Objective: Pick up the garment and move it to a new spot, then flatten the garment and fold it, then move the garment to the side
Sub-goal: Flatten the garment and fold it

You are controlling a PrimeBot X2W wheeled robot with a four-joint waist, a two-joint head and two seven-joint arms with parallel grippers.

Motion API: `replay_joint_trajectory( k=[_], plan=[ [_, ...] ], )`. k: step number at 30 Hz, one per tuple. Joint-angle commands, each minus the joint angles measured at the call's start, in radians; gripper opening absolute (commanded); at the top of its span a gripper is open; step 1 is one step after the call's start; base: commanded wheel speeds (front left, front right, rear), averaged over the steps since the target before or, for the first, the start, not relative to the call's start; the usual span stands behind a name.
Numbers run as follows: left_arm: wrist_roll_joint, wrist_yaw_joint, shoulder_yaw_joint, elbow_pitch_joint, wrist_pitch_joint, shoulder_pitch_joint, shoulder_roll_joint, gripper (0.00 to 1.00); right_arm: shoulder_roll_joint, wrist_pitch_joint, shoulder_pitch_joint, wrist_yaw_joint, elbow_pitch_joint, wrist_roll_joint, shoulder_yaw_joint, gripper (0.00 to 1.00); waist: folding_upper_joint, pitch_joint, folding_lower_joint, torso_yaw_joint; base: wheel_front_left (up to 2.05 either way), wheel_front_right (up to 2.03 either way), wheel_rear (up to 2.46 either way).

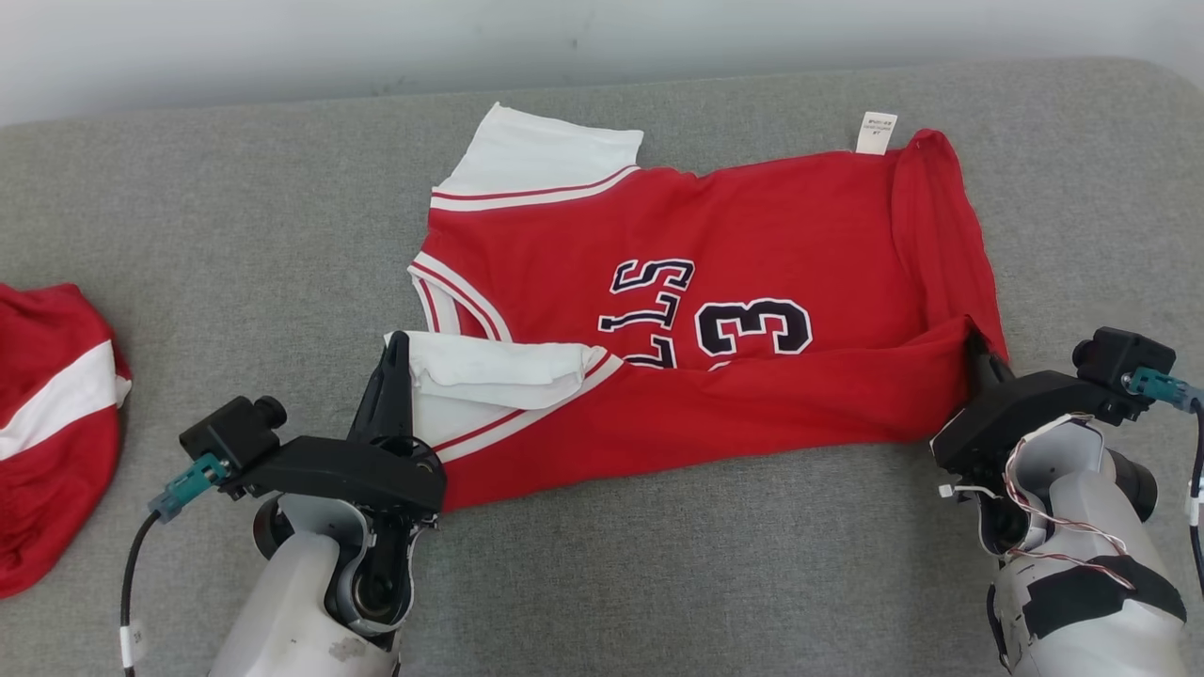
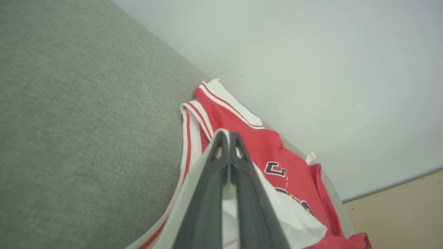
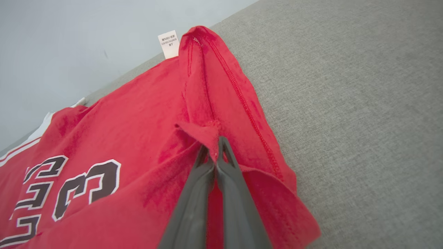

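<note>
Head view first, the checker is saying: where is the jersey [image 1: 715, 273] lying?

Me: It is lying mid-tabletop [image 1: 658, 583], its long axis running across my front. The collar and white sleeves are pointing to my left and the hem to my right, with the number facing up. Its near edge is doubling over toward the far side, between my two arms.

Checker: And what are your fingers doing?

Me: My left fingers [image 1: 399, 346] are pressing together on the near white sleeve. My right fingers [image 1: 980, 350] are pinching the near hem corner, with only a small peak of red cloth sitting between the tips.

Checker: What are you worrying about?

Me: That thin bite on the right. If I am pulling unevenly, the corner is likely to be slipping out and the fold collapsing askew. The sleeve is bunching under my left grip, so I may be carrying a crease into the fold. The hem is curling up in a ridge near the label [image 1: 876, 132], and laying cloth over it is risking a lump. A second red garment [image 1: 52, 432] is lying well to my left, so drifting that way is risking a tangle.
</note>
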State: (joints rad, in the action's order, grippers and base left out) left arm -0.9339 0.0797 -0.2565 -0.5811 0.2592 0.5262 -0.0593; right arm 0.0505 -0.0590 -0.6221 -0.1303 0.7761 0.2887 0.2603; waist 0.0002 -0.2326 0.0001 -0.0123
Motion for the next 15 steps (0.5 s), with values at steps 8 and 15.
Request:
replay_joint_trajectory(
  k=[8, 15],
  plan=[
    [0.029, 0.011, 0.003, -0.040, 0.007, 0.042, 0.005, 0.00, 0.001, 0.027, -0.024, -0.001, 0.067, -0.073, 0.046, 1.00, -0.0002, 0.011, -0.0001, 0.004, 0.00, 0.00, 0.00],
    [0.061, 0.009, 0.009, -0.082, 0.006, 0.065, 0.007, 1.00, 0.000, 0.056, -0.030, -0.001, 0.108, -0.065, 0.027, 1.00, -0.0002, 0.038, -0.0001, -0.016, 0.00, 0.00, 0.00]
  ],
)
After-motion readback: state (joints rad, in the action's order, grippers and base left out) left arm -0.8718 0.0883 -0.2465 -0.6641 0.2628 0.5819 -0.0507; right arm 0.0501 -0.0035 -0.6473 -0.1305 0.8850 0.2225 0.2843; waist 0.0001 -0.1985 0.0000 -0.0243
